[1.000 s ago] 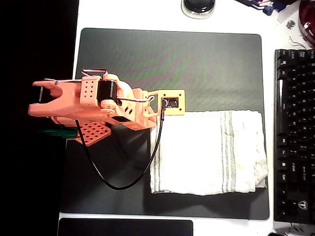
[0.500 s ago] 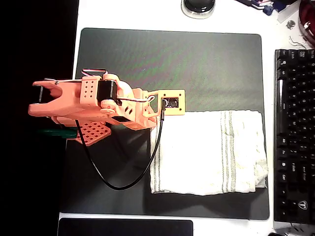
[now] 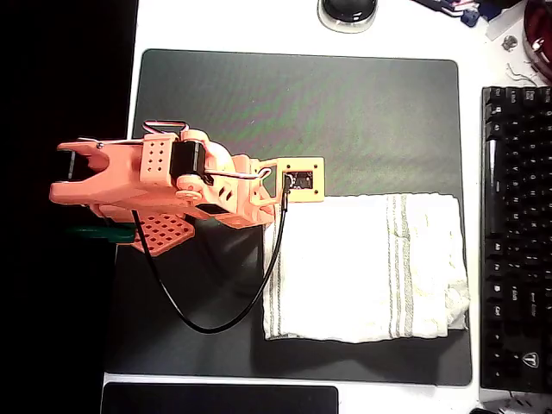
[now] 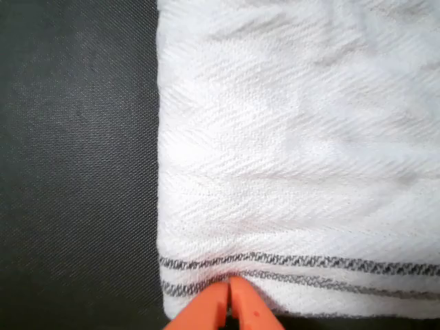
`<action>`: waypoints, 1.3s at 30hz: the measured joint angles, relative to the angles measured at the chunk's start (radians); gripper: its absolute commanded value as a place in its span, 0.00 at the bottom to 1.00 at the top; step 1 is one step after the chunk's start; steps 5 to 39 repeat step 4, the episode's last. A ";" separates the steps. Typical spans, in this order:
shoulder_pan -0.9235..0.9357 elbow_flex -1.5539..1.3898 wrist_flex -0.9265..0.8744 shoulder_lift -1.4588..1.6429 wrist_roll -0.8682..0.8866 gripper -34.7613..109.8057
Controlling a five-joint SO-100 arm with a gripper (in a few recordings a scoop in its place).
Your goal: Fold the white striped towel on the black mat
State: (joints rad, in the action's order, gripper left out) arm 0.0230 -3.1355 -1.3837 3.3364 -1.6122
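Wrist view: orange claw [image 4: 229, 302] tips pressed together at the striped hem of the white striped towel [image 4: 295, 172], apparently pinching the edge; cloth spreads ahead of the claw, black mat [image 4: 75, 165] to its left. Overhead view: towel [image 3: 366, 267] lies folded on the mat [image 3: 302, 103], arm [image 3: 164, 185] hides the claw; keyboard [image 3: 516, 233] beyond the towel on the counter [image 3: 224, 26].
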 measured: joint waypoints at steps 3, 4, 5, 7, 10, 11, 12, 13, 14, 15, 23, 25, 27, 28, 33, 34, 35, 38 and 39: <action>0.000 0.000 0.000 0.000 0.000 0.24; 0.000 0.000 0.000 0.000 0.000 0.24; 0.000 0.000 0.000 0.000 0.000 0.24; 0.000 0.000 0.000 0.000 0.000 0.24; 0.000 0.000 0.000 0.000 0.000 0.24; 0.000 0.000 0.000 0.000 0.000 0.24; 0.000 0.000 0.000 0.000 0.000 0.24; 0.000 0.000 0.000 0.000 0.000 0.24; 0.000 0.000 0.000 0.000 0.000 0.24; 0.000 0.000 0.000 0.000 0.000 0.24; 0.000 0.000 0.000 0.000 0.000 0.24; 0.000 0.000 0.000 0.000 0.000 0.24; 0.000 0.000 0.000 0.000 0.000 0.24; 0.000 0.000 0.000 0.000 0.000 0.24; 0.000 0.000 0.000 0.000 0.000 0.24; 0.000 0.000 0.000 0.000 0.000 0.24; 0.000 0.000 0.000 0.000 0.000 0.24; 0.000 0.000 0.000 0.000 0.000 0.24; 0.000 0.000 0.000 0.000 0.000 0.24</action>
